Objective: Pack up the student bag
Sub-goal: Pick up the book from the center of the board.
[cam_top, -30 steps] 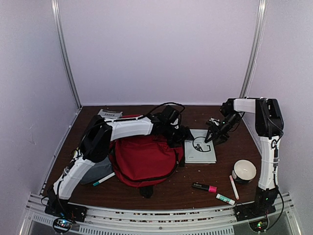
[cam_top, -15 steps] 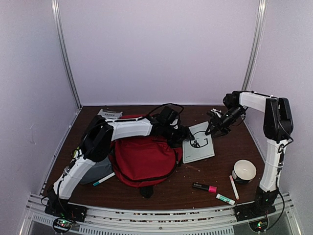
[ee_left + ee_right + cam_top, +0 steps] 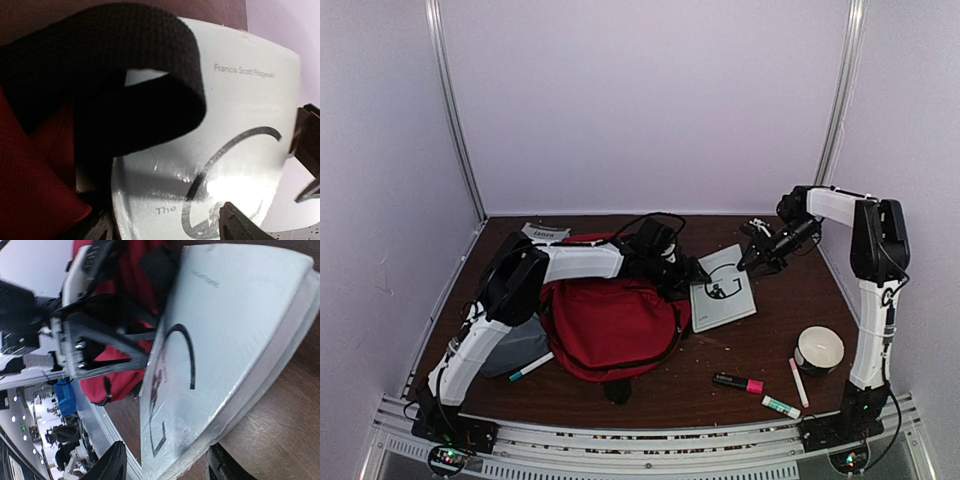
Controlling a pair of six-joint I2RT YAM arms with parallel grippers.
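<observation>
The book (image 3: 723,288) now lies turned and tipped, its far corner lifted in the right gripper (image 3: 750,260), which sits farther back. Its near edge lies closer to the left gripper (image 3: 692,272).

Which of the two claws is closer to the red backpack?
Left. The left gripper sits right at the edge of the red backpack, on the side facing the book. The right gripper is farther off, at the book's far corner.
</observation>
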